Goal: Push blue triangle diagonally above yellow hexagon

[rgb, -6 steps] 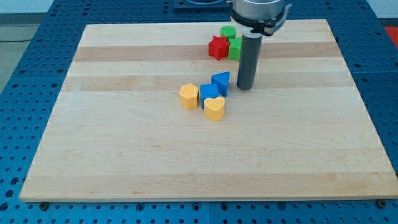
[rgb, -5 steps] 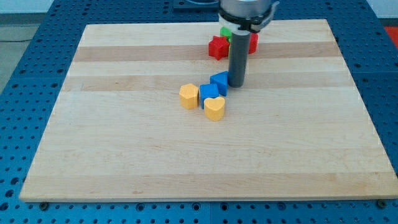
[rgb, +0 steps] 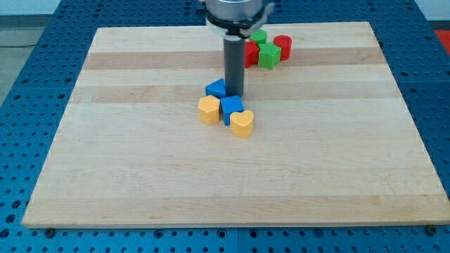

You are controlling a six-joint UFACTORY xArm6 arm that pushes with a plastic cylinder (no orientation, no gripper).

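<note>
The blue triangle [rgb: 216, 89] lies just above the yellow hexagon [rgb: 209, 109], slightly to its right and touching or nearly touching it. My tip [rgb: 233, 94] stands against the triangle's right side. A second blue block [rgb: 230, 107] sits right of the hexagon, below my tip. A yellow heart [rgb: 242, 123] lies below and to the right of that blue block.
Near the view's top stand a red star [rgb: 250, 54], partly behind the rod, a green block [rgb: 267, 55], a green cylinder [rgb: 259, 36] and a red cylinder [rgb: 282, 46]. The wooden board [rgb: 140, 161] rests on a blue perforated table.
My tip has moved left across the board, pushing the blue triangle left from above the second blue block to above the yellow hexagon. The hexagon and second blue block shifted slightly left.
</note>
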